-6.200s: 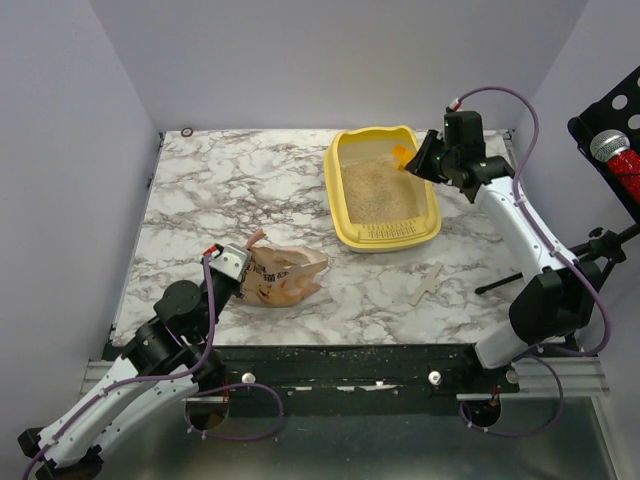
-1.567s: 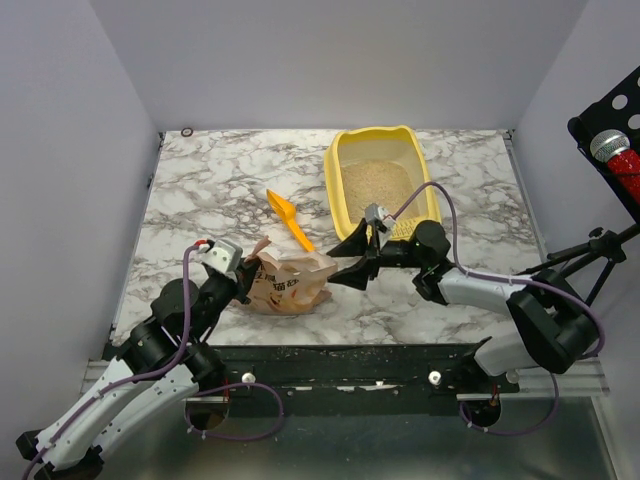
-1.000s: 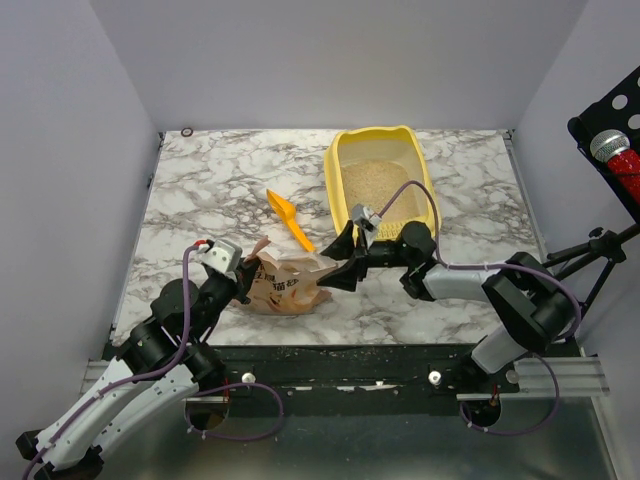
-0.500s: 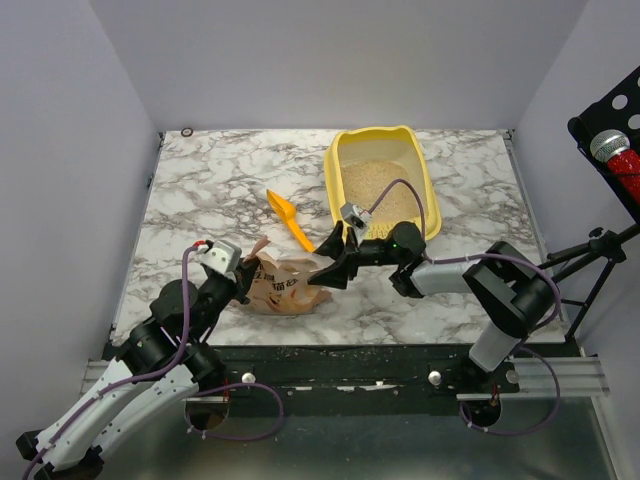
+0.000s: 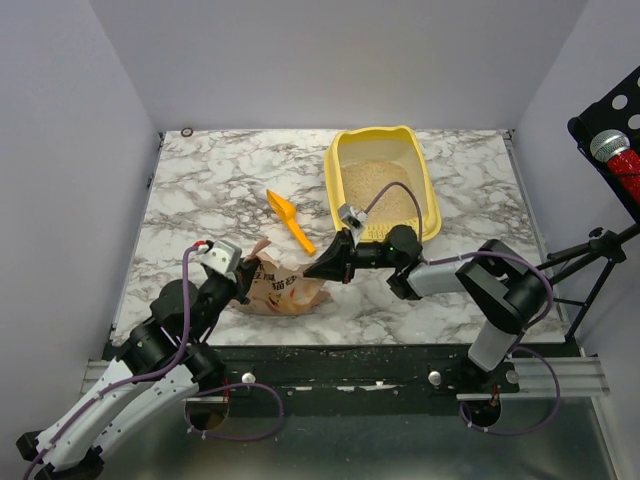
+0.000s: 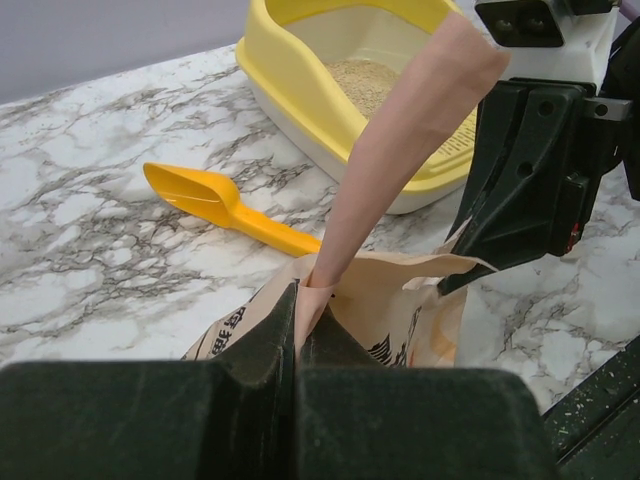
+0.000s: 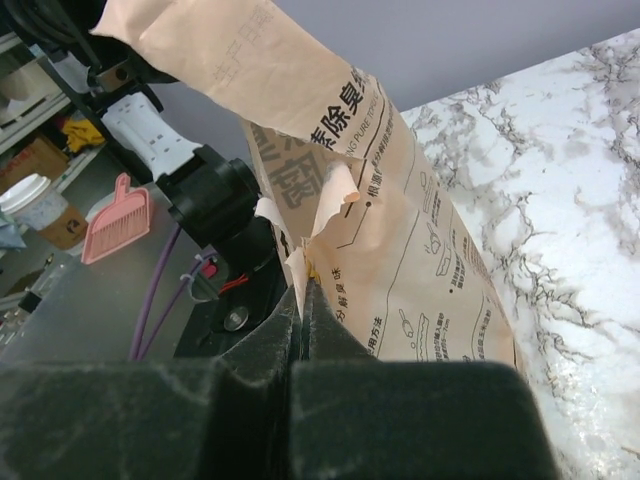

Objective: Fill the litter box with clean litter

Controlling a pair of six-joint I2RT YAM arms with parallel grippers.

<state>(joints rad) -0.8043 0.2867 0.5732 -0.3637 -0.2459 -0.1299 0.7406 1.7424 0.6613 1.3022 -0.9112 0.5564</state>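
Right arm reaches low and nearly flat leftward across the table. The right gripper (image 5: 313,271) is pinched closed on the torn top edge of the bag (image 5: 285,290). Left arm is folded near its base, and the left gripper (image 5: 246,283) is clamped tight on a flap at the bag's other end. The litter box (image 5: 334,195) sits just right of centre behind the right arm, with clean litter (image 5: 378,190) inside. The scoop (image 5: 290,220) lies to its left, apart.
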